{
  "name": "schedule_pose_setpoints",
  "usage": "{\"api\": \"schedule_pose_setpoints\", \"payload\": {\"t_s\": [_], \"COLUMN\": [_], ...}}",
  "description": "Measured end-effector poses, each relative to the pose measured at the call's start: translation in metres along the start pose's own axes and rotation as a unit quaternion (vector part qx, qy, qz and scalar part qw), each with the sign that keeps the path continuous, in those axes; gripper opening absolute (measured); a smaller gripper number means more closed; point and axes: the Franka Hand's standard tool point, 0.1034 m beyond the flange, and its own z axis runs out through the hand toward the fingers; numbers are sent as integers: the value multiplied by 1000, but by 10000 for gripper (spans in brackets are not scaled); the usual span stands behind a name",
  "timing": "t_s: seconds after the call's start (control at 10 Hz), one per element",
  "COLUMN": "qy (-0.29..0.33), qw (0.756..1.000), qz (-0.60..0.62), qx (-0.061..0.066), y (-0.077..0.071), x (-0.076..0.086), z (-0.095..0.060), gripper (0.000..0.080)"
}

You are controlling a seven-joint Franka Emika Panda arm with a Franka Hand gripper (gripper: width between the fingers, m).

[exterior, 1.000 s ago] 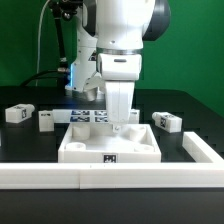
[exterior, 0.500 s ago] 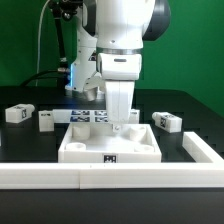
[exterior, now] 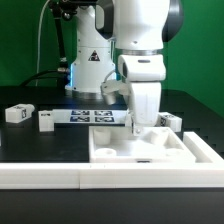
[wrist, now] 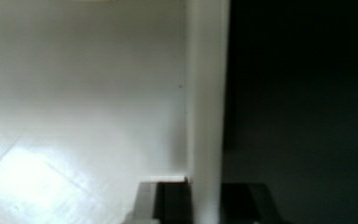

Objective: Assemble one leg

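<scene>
while i watch both feeds from my desk, the gripper (exterior: 140,127) is down at the rim of the white panel (exterior: 112,148) that lies farthest from the exterior camera, and i read it as pinching that rim. in the wrist view its two dark fingers (wrist: 163,205) stand one on each side of the panel's thin upright edge, tight against it. to one side of that edge i see the panel's pale face, to the other the black table (wrist: 309,100).

the near leg (exterior: 170,121) lies on the table just beside the gripper, toward the exterior view's right, partly hidden behind the arm. i cannot tell whether it touches the panel. the middle leg (exterior: 45,120) and the far leg (exterior: 18,113) sit well away from the gripper toward the exterior view's left, apart from each other, tags showing. all three legs lie loose on the table.

the marker board (exterior: 95,116) lies flat near the gripper on that same left side. a white rail (exterior: 60,176) runs across on the side of the panel opposite the gripper and hides the panel's lower front edge
</scene>
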Motion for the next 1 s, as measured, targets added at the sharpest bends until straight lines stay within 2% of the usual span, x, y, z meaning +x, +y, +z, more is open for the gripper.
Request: {"api": "schedule_pose_setpoints", "payload": {"t_s": [0.3,0.6,0.7,0.8,0.9,1.0], "qy": [3,3,3,3,3,3], "qw": [1000,1000,1000,1000,1000,1000], "qz": [5,6,6,6,6,7], "qx": [-6,-5,-5,-5,-5,-5], "y": [12,12,12,12,12,12], "x": [13,12,11,11,11,11], "z": [0,0,0,1,1,1], "gripper": [58,71,246,246,429,560]}}
